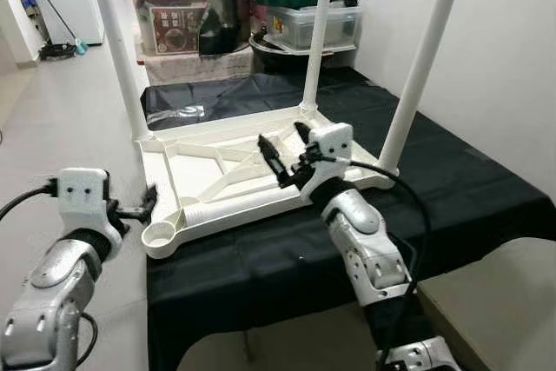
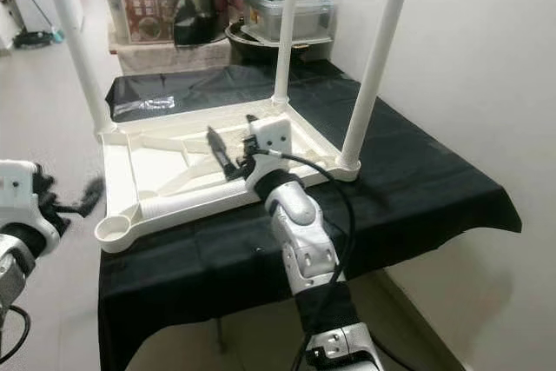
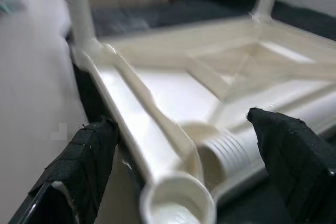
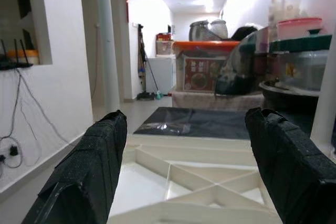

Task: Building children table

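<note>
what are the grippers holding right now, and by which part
Nothing is held. The left gripper is open beside the tabletop's empty socket corner; the right gripper is open above it.

Both tools (image 1: 282,154) (image 1: 149,203) spread wide

A: Any writing you can make out anywhere?

B: Nothing legible. The clear storage box with the orange lid (image 1: 172,8), standing past the far edge of the counter (image 1: 486,188), holds something with a dark red printed face, but the print is too small and blurred to read.

A: And the box with the green lid (image 1: 306,13) beside it?

B: No label that can be read on it. The upturned white children's table (image 1: 234,171) on the counter carries no visible marking, brand or number either.
</note>
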You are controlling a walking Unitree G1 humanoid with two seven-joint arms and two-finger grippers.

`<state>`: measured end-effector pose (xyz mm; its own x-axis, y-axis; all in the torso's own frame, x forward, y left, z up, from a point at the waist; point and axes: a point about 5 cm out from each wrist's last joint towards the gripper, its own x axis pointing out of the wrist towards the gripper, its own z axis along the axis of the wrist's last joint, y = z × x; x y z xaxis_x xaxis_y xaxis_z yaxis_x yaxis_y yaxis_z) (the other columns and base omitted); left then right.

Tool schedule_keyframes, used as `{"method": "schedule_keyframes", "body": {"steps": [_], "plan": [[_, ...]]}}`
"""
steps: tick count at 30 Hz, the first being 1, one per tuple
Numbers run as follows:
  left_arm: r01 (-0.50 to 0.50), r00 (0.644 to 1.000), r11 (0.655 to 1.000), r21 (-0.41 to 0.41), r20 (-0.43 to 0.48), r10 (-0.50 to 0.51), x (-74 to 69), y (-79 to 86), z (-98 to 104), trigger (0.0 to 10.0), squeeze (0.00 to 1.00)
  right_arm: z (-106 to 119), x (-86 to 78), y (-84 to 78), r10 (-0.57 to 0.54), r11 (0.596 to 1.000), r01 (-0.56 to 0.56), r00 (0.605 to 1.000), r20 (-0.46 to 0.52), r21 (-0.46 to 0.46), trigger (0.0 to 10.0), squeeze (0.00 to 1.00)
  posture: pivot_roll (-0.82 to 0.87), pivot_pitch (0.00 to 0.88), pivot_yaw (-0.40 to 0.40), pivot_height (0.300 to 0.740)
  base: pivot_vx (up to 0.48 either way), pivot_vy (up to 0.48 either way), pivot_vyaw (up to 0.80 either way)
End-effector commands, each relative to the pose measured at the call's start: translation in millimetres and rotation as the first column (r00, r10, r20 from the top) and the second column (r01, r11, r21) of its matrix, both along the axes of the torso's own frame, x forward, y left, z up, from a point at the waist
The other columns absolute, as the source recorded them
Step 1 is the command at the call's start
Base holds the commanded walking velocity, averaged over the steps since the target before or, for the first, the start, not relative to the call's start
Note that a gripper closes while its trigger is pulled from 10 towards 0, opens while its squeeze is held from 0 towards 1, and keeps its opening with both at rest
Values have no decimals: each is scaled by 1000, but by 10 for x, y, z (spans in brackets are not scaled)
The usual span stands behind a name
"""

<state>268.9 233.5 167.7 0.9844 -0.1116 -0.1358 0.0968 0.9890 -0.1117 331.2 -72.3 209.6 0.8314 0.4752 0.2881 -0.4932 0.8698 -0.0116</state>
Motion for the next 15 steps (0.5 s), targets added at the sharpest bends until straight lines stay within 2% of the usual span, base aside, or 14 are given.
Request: {"method": "schedule_keyframes", "body": {"steps": [1, 2, 4, 6, 7, 10, 13, 15], "plan": [[65, 995, 997, -48, -67, -68, 29, 4, -70, 10000, 0, -11, -23, -15, -3, 1000, 3, 1000, -17, 8, 10000, 0, 24, 94, -15, 740, 0, 0, 0], [65, 995, 997, -48, -67, -68, 29, 4, -70, 10000, 0, -11, -23, -15, -3, 1000, 3, 1000, -17, 8, 10000, 0, 24, 94, -15, 740, 0, 0, 0], [140, 981, 981, -135, -115, -156, 67, -3, -114, 10000, 0, -16, -45, -32, -8, 1000, 8, 1000, -24, 5, 10000, 0, 24, 115, -10, 740, 0, 0, 0], [140, 981, 981, -135, -115, -156, 67, -3, -114, 10000, 0, -16, -45, -32, -8, 1000, 8, 1000, -24, 5, 10000, 0, 24, 115, -10, 740, 0, 0, 0], [159, 973, 972, -171, -143, -184, 98, 29, -119, 10000, 0, -18, -58, -39, -10, 1000, 10, 1000, -29, 2, 10000, 0, 26, 149, 0, 740, 0, 0, 0], [170, 967, 966, -193, -159, -201, 119, 60, -113, 10000, 0, -20, -64, -42, -11, 1000, 11, 999, -32, 0, 10000, 0, 26, 149, 0, 740, 0, 0, 0], [173, 943, 931, -321, -218, -250, 227, 265, -64, 10000, 0, -31, -100, -52, -13, 1000, 13, 999, -50, -6, 10000, 0, 33, 195, 11, 740, 0, 0, 0], [176, 940, 927, -330, -222, -258, 230, 279, -60, 10000, 0, -31, -105, -53, -14, 1000, 13, 999, -52, -6, 10000, 0, 33, 195, 11, 740, 0, 0, 0]]}}
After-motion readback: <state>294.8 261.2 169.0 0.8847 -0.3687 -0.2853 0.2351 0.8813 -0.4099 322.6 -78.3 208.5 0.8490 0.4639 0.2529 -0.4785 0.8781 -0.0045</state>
